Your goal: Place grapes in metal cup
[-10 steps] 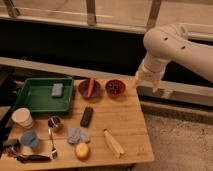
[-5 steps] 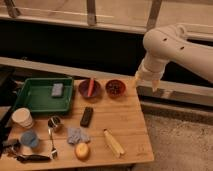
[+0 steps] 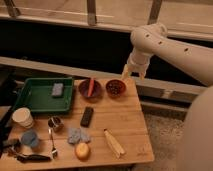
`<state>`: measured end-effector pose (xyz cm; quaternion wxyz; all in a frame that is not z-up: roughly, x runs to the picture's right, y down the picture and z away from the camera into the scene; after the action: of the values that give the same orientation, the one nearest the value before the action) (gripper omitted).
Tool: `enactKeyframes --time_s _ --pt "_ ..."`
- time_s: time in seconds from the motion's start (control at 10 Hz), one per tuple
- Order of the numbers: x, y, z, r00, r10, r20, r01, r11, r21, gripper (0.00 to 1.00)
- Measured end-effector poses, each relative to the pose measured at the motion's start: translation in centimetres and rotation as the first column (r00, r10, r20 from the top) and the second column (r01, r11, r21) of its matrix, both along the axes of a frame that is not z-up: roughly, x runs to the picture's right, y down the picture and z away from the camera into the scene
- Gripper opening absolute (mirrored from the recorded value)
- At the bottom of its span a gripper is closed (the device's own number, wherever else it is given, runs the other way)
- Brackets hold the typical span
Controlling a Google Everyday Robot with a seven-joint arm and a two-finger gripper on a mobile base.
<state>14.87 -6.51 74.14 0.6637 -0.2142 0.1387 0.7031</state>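
Note:
The grapes (image 3: 116,87) are a dark bunch lying in a small red-brown bowl (image 3: 115,94) at the back of the wooden table. The metal cup (image 3: 55,123) is a small silver-grey cylinder standing at the table's left front, below the green tray. My gripper (image 3: 134,75) hangs on the white arm above the table's back right corner, just above and to the right of the grapes' bowl. It points down, open and empty, touching nothing.
A green tray (image 3: 30,102) holds a grey sponge (image 3: 57,89). A dark red bowl (image 3: 90,88) holds a red utensil. Also here are a black block (image 3: 87,116), paper cup (image 3: 23,117), light blue cup (image 3: 30,138), fork (image 3: 51,142), cloth (image 3: 78,135), orange fruit (image 3: 82,150) and banana (image 3: 114,142).

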Motion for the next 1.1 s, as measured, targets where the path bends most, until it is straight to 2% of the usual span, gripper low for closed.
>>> enactKeyframes --time_s 0.2,0.3,0.8,0.9,1.1 --pt "-0.9 -1.0 2.9 0.998 0.010 0.056 -0.011 0.9999 0.013 0.65" --pt "-1.0 -1.1 3.5 0.998 0.012 0.063 -0.013 0.9998 0.013 0.65" --pt "-0.7 -1.0 3.7 0.999 0.016 0.049 -0.017 0.9999 0.004 0.65" --pt "-0.6 -0.8 4.5 0.999 0.020 0.047 -0.020 0.9997 -0.014 0.65" --pt "-1.5 -0.4 7.3 0.998 -0.001 0.062 0.002 0.9995 -0.032 0.65"
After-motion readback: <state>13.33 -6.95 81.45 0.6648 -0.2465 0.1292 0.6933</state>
